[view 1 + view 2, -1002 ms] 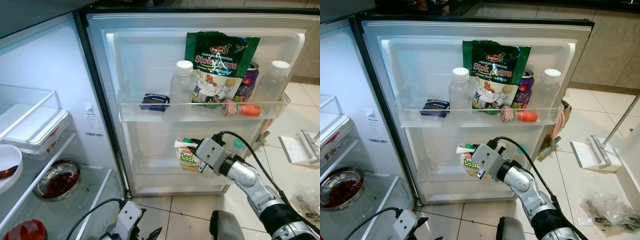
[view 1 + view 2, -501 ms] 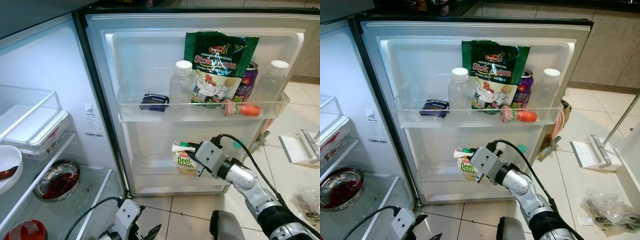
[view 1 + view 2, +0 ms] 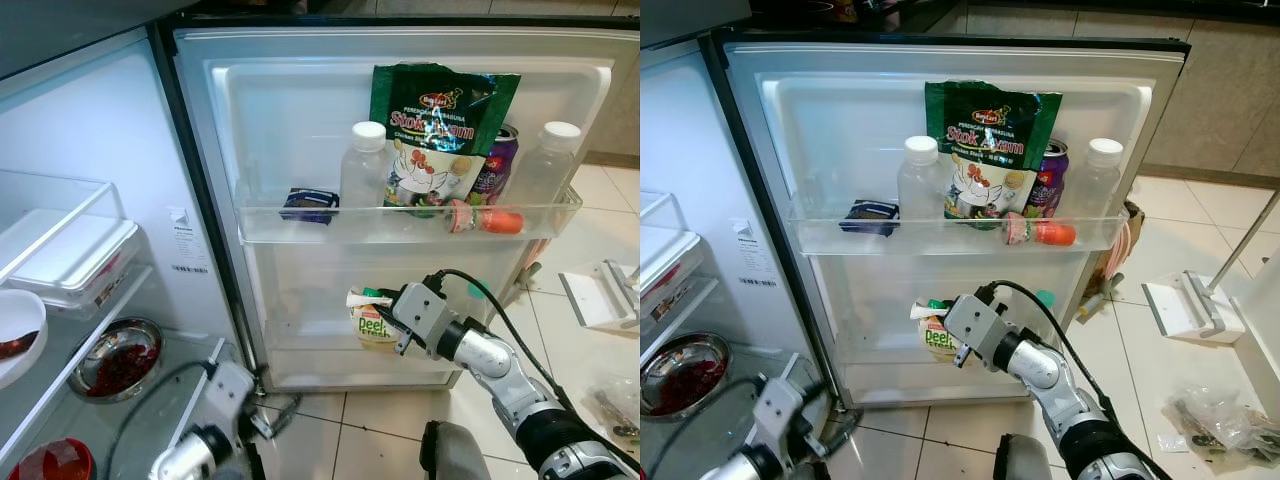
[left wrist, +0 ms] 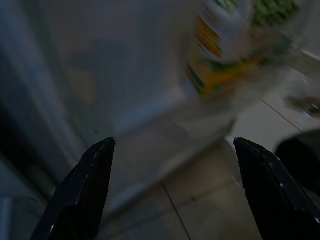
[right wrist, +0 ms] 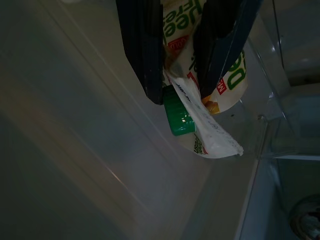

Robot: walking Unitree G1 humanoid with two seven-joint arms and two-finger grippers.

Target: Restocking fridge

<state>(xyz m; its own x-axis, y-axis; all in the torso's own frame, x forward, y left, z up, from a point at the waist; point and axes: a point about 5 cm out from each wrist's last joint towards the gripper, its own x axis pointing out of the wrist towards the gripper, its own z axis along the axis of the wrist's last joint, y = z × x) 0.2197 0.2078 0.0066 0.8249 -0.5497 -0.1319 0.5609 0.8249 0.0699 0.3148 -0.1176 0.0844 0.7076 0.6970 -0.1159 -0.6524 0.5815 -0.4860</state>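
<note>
A white and yellow drink pouch [image 3: 374,320] with a green cap [image 5: 177,118] hangs at the fridge door's lower shelf [image 3: 330,350]. My right gripper [image 3: 392,322] is shut on the pouch's upper part, reaching in from the right. In the right wrist view the two black fingers [image 5: 145,55] pinch the pouch [image 5: 220,95] beside its cap. My left gripper [image 3: 276,412] is low near the floor by the door's bottom corner. Its fingers [image 4: 90,180] stand wide open with nothing between them, and they face the lower door.
The upper door shelf [image 3: 300,228] carries two white-capped bottles [image 3: 363,165], a green stock bag [image 3: 435,130], a purple can [image 3: 497,155], a small red bottle [image 3: 483,217] lying flat and a dark packet [image 3: 309,202]. Inside the fridge at left are a metal bowl [image 3: 118,358] and white containers [image 3: 70,255]. A dustpan [image 3: 600,290] lies on the tiled floor.
My left arm has risen from the bottom edge and swung its gripper toward the door's lower corner. The right gripper and pouch have barely shifted.
</note>
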